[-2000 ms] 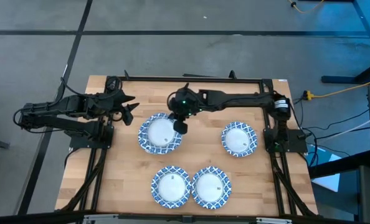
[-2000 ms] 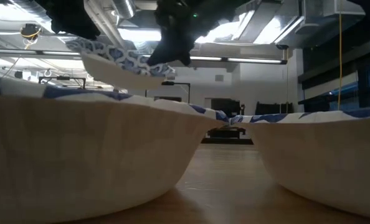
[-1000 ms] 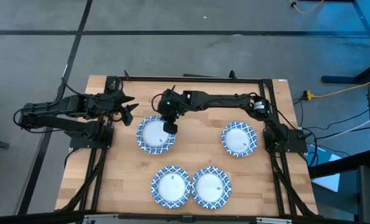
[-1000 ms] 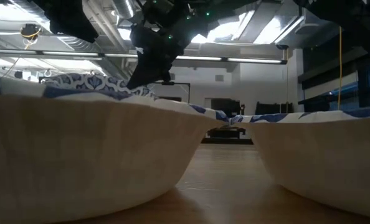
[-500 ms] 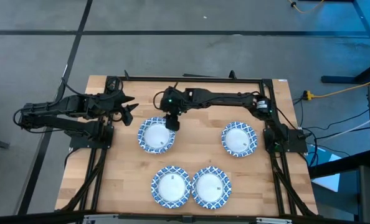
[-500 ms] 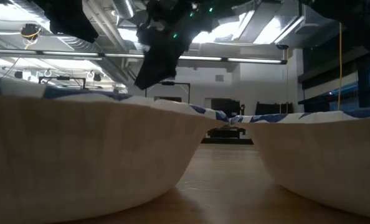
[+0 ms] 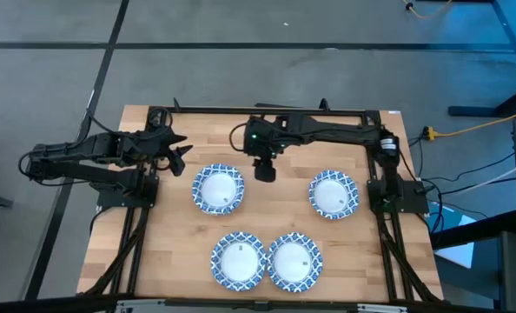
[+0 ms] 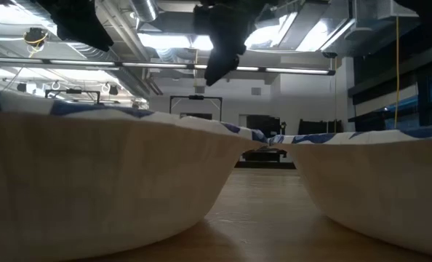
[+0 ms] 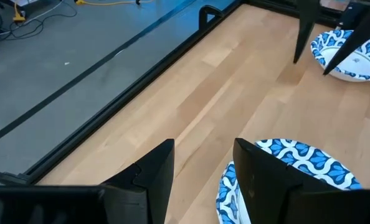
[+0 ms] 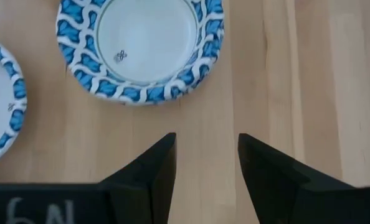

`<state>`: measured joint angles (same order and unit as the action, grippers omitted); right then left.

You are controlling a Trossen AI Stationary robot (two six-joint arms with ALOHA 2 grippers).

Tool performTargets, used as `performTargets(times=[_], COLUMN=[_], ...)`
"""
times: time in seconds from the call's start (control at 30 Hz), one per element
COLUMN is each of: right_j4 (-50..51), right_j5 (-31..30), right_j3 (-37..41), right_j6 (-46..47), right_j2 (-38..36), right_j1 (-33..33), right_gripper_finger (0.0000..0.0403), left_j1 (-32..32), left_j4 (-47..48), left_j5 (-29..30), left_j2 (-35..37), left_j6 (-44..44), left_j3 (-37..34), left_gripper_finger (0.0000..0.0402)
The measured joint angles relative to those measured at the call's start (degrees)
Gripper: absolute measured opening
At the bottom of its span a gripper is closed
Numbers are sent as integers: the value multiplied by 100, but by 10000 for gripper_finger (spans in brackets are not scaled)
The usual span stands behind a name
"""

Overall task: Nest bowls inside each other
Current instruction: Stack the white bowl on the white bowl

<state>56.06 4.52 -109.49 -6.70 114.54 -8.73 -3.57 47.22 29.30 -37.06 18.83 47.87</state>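
Observation:
Four blue-rimmed white bowls show in the high view, each resting on its base on the wooden table: left-middle (image 7: 219, 189), right-middle (image 7: 334, 193) and two near ones (image 7: 239, 260) (image 7: 294, 260). I cannot tell whether any is a stack. My right gripper (image 7: 263, 169) hangs open and empty above bare wood, just right of the left-middle bowl (image 10: 141, 43). My left gripper (image 7: 178, 152) waits open at the far left, with that bowl (image 9: 291, 168) just ahead of it. The low view shows the two near bowls (image 8: 92, 175) (image 8: 376, 182) close up and my right gripper (image 8: 223, 51) above them.
A black frame rail (image 7: 267, 110) runs along the table's far edge, and the arm bases stand at the left (image 7: 123, 187) and right (image 7: 397, 196) sides. Bare wood (image 7: 275, 204) lies between the two middle bowls.
My right gripper has let go of the bowl it held by the rim at the left-middle spot. It has risen and gone toward the table's right edge. The bowl has settled lower and stays there.

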Motion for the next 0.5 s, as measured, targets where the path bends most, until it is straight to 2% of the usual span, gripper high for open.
performTargets(times=[0.2, 0.37, 0.5], right_j4=[-312, -1053, -1226], right_j5=[-340, -346, -461], right_j3=[1224, 2613, 3572], right_j6=[217, 717, 1173], right_j2=[-805, -1788, -2603], right_j1=[1, 0, 2], right_gripper_finger=[172, 172, 172], left_j1=[0, 0, 0], left_j4=[-3, -10, -25], left_j5=[0, 2, 4], left_j2=[2, 0, 0], left_j6=[-10, -127, -140], left_j3=[-1, 1, 1], left_gripper_finger=[159, 159, 159])
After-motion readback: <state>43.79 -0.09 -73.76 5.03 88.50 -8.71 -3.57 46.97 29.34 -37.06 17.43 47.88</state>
